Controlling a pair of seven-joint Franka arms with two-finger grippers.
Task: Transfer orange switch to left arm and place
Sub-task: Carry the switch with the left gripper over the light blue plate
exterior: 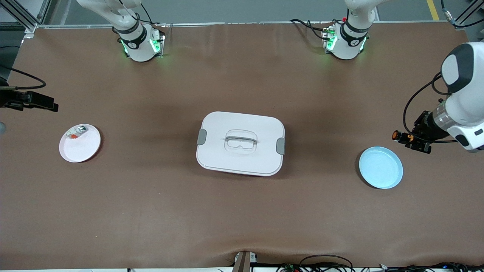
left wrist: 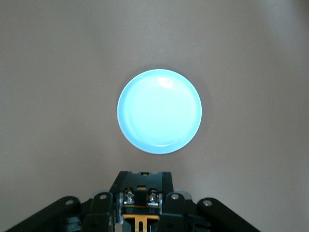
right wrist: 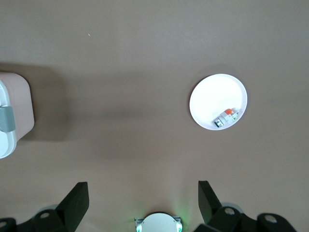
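Observation:
The orange switch (exterior: 397,135), a small black part with an orange end, is held in the air by my left gripper (exterior: 407,138), which is shut on it. In the left wrist view the switch (left wrist: 140,197) sits between the black fingers (left wrist: 101,205), and my left gripper (left wrist: 141,212) hangs over bare table beside the blue plate (left wrist: 159,111). The white box (exterior: 241,143) with grey clips stands mid-table. My right gripper (exterior: 52,106) waits high over the right arm's end of the table. In its wrist view my right gripper (right wrist: 142,198) is open and holds nothing.
The blue plate (exterior: 380,167) lies at the left arm's end. A pink plate (exterior: 85,147) at the right arm's end carries a small silver-and-red piece (exterior: 76,132). The right wrist view shows that plate (right wrist: 212,96), the piece (right wrist: 227,117) and the box's edge (right wrist: 14,116).

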